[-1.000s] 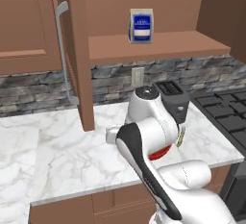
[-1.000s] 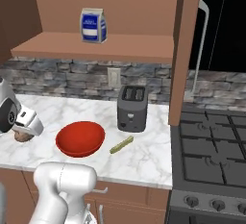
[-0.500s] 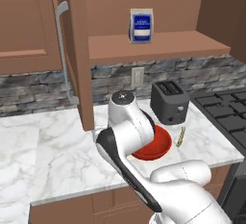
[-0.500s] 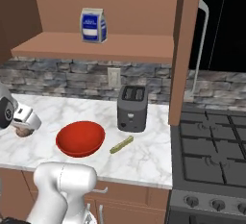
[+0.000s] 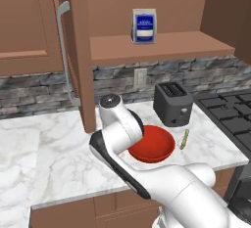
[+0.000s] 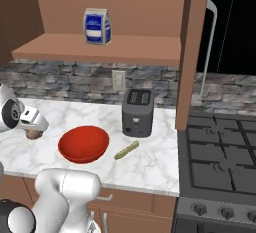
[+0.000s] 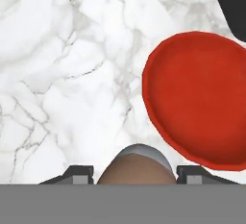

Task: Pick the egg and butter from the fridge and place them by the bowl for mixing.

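In the hand view, the dark brown egg [image 7: 136, 169] sits between my gripper's [image 7: 134, 174] two finger tips, which are shut on it, low over white marble. The red bowl [image 7: 202, 103] lies just to its right. In the right base view, my gripper [image 6: 34, 128] hangs at the counter's left end with the egg [image 6: 33, 135] under it, left of the bowl [image 6: 83, 143]. The olive-yellow butter [image 6: 126, 150] lies on the counter right of the bowl. The left base view shows the bowl [image 5: 153, 144] and butter [image 5: 184, 139] past my arm. The cabinet door's long curved handle [image 5: 63, 51] shows.
A dark grey toaster [image 6: 137, 112] stands behind the bowl and butter. A blue and white carton [image 6: 97, 26] sits on the wooden shelf above. A black stove [image 6: 220, 152] borders the counter on the right. Bare marble [image 5: 44, 158] spreads to the left.
My gripper has moved only a little, still left of the bowl, carrying the egg. The bowl, butter and toaster have stayed in place.
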